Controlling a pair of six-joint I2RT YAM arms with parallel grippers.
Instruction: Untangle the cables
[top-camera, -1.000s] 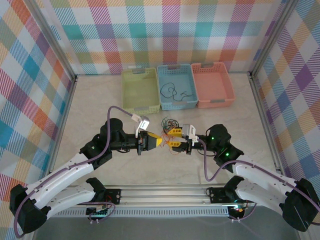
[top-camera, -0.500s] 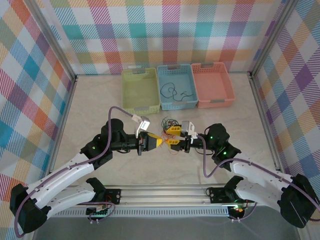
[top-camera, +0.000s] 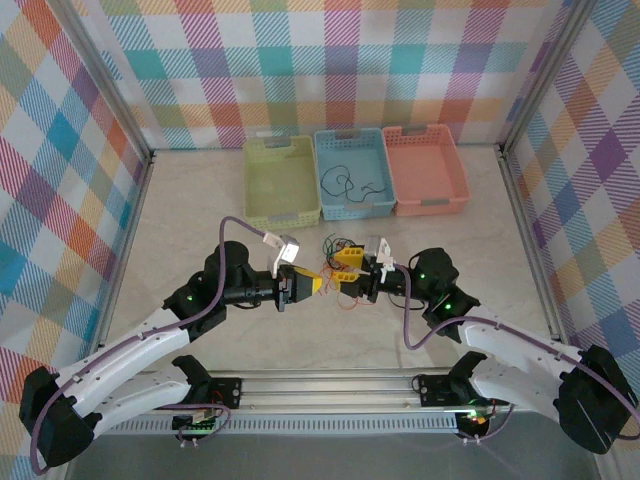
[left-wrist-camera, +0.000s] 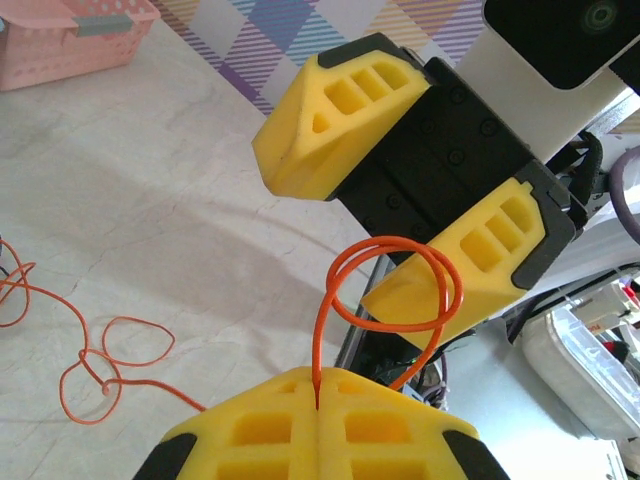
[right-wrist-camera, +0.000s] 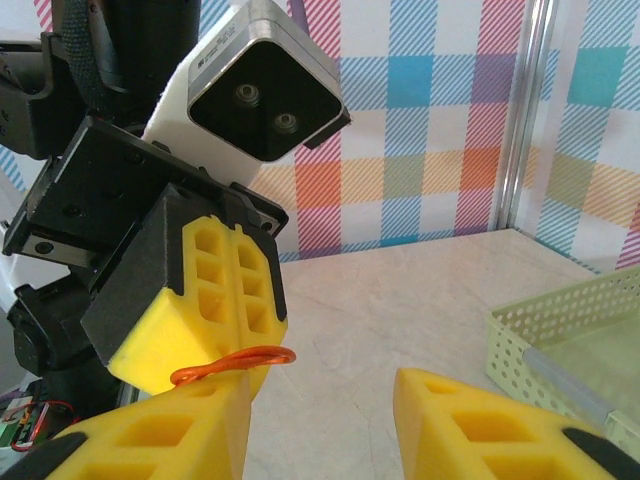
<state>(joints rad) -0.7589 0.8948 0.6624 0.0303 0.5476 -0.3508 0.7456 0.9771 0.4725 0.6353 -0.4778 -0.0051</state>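
In the top view the cables (top-camera: 337, 246), a small knot of orange-red and black wires, lie on the table just beyond both grippers. My left gripper (top-camera: 313, 285) (left-wrist-camera: 320, 375) is shut on an orange cable (left-wrist-camera: 395, 290), which rises from between its pads in a loop. The loop (right-wrist-camera: 235, 362) rests against one finger (left-wrist-camera: 470, 275) of my right gripper (top-camera: 341, 272) (right-wrist-camera: 320, 430), which is open and faces the left one tip to tip. More of the orange strand (left-wrist-camera: 100, 370) trails on the table.
Three baskets stand in a row at the back: green (top-camera: 282, 180), blue (top-camera: 380, 205) with a thin black cable (top-camera: 345, 183) inside, and pink (top-camera: 425, 168). Checked walls enclose the table. The rail with both arm bases runs along the near edge.
My right gripper has shifted a little at the same height and widened a bit. The left gripper keeps its hold on the orange cable and has barely moved.
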